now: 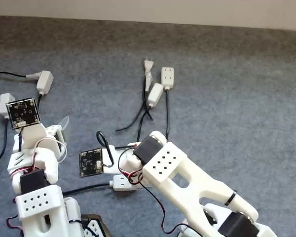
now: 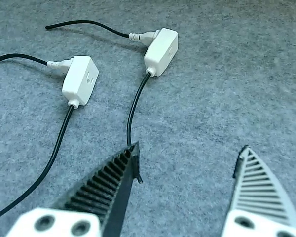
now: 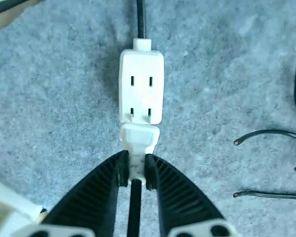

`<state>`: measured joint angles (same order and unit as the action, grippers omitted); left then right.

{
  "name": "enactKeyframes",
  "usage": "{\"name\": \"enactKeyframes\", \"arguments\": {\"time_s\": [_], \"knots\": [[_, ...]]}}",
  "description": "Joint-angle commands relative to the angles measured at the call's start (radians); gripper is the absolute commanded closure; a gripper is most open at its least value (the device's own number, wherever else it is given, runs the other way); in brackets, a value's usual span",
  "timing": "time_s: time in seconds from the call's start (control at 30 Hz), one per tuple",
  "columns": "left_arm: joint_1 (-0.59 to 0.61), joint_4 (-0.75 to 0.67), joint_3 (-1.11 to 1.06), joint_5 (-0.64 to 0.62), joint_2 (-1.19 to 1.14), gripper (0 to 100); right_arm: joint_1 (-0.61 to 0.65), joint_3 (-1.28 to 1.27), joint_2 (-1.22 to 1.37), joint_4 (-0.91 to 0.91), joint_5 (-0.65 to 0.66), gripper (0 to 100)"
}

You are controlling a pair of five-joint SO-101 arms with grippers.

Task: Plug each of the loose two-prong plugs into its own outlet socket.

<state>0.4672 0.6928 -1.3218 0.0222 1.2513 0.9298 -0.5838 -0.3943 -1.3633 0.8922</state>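
Left gripper (image 2: 190, 148) hangs low, at a slant, with its jaws wide apart. Right gripper (image 3: 135, 163) is pinched tight on a plug (image 3: 138, 138), and its arm (image 1: 187, 180) is stretched out toward the middle.

The plug (image 3: 139, 138) and outlet socket (image 3: 141, 86) are white, their cords (image 3: 140, 15) black, the carpet (image 3: 49, 98) flecked grey.

Item one: white outlet block (image 3: 140, 86), flat, slots up, black cord at its far end. A white two-prong plug (image 3: 138, 138) is at its near slot pair, prongs partly inserted, metal showing. Well beyond this block, a loose plug (image 1: 148, 65) lies beside a second block (image 1: 167, 77) and a third block (image 1: 155, 94). Far to its left, a fourth block (image 2: 80, 80) and a fifth block (image 2: 161, 51) each carry a seated plug.
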Motion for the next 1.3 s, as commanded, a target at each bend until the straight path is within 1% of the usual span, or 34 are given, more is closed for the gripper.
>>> {"name": "enactKeyframes", "arguments": {"time_s": [0.0, 0.33, 0.5, 0.77, 0.83, 0.97, 1.07, 1.17, 1.27], "knots": [[0.005, -0.021, 0.045, -0.023, -0.004, 69, 0.001, 0.015, -0.010, -0.030, 0.015, 99.2], [-0.008, -0.021, 0.042, -0.025, -0.004, 69, 0.004, 0.015, -0.008, 0.030, 0.009, 99.2], [0.018, -0.021, 0.045, -0.061, 0.002, 69, 0.004, 0.039, -0.012, 0.030, -0.009, 99.2], [0.018, -0.021, 0.045, -0.060, 0.001, 69, 0.005, 0.081, -0.012, 0.019, -0.009, 99.2], [0.042, -0.021, 0.047, -0.060, 0.004, 69, 0.005, 0.081, -0.012, 0.019, -0.009, 99.2], [0.140, -0.021, 0.068, -0.063, -0.005, 69, 0.005, 0.081, -0.012, 0.019, -0.009, 99.2], [0.173, -0.017, 0.107, -0.061, -0.008, 69, 0.005, 0.081, -0.008, 0.021, -0.009, 99.2], [0.176, -0.012, 0.170, -0.060, -0.090, 69, 0.004, 0.077, -0.002, 0.025, -0.009, 99.2], [0.188, 0.025, 0.282, -0.058, -0.291, 69, 0.004, 0.077, -0.008, 0.025, -0.009, 99.2]]}}
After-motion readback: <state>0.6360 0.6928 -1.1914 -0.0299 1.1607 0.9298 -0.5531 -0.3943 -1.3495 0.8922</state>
